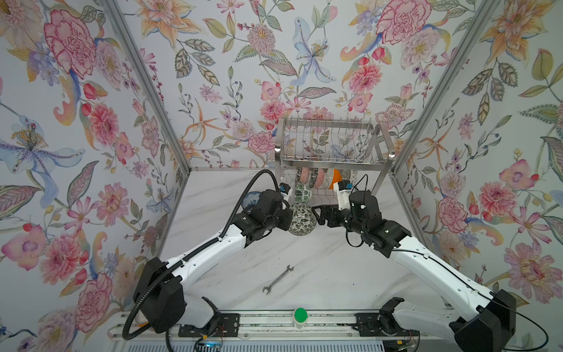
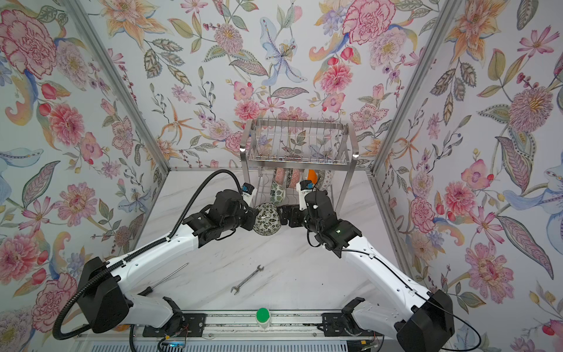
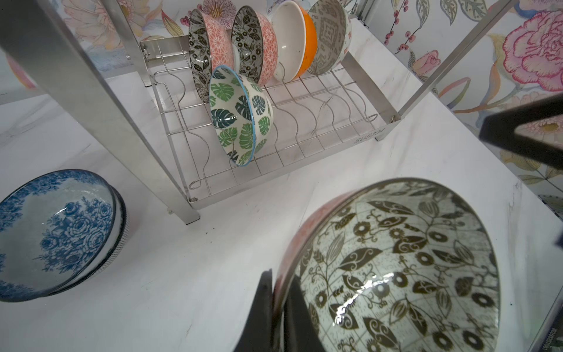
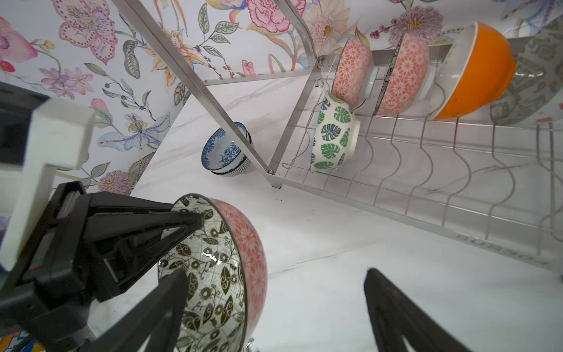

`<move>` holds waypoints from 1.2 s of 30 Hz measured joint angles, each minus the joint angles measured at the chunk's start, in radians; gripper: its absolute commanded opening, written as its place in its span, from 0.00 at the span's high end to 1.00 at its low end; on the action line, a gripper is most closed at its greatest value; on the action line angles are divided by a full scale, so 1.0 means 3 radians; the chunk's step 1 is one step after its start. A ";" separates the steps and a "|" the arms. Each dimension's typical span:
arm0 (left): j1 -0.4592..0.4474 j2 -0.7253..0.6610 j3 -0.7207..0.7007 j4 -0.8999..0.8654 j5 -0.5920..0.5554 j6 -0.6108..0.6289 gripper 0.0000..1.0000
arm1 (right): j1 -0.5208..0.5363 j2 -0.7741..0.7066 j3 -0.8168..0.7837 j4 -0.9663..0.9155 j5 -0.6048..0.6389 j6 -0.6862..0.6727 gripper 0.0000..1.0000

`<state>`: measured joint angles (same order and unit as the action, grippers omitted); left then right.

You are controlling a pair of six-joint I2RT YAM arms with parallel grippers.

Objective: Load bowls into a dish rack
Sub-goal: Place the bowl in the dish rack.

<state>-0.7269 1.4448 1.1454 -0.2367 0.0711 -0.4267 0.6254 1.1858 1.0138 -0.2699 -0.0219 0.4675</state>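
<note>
My left gripper (image 3: 280,275) is shut on the rim of a black-and-white floral bowl (image 3: 411,268) with a pink outside, held tilted above the table in front of the dish rack (image 1: 329,158). In both top views the bowl (image 1: 302,219) (image 2: 267,219) hangs between the two arms. My right gripper (image 4: 274,272) is open, with one finger over the bowl's (image 4: 219,265) inside and one beyond its pink wall. On the rack's lower tier (image 3: 304,143) stand a green-leaf bowl (image 3: 240,119), two pink bowls (image 3: 262,42), an orange bowl (image 3: 307,42) and a grey patterned bowl (image 3: 330,36).
A blue-and-white bowl (image 3: 58,231) sits nested in a dotted bowl on the table left of the rack's leg (image 3: 100,106). A wrench (image 1: 277,279) lies near the front, a thin metal rod (image 2: 169,275) by the left arm, and a green-capped object (image 1: 300,315) on the front rail.
</note>
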 measured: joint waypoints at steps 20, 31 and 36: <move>-0.0197 0.0270 0.0324 0.0231 -0.0217 -0.0033 0.99 | 0.0183 0.0430 0.0226 -0.0244 0.0678 0.0289 1.00; -0.0169 0.0183 0.0546 -0.0079 -0.0656 0.0128 0.01 | 0.0145 0.0431 0.0267 -0.0540 0.0963 -0.0118 1.00; 0.0202 -0.0285 0.0523 -0.0347 -0.0905 0.0248 0.01 | -0.0003 0.0559 0.0337 -0.0640 0.1221 -0.0370 1.00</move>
<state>-0.6662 1.3594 1.3022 -0.3408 -0.2005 -0.3523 0.6247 1.3537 1.1149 -0.4618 0.3443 0.3565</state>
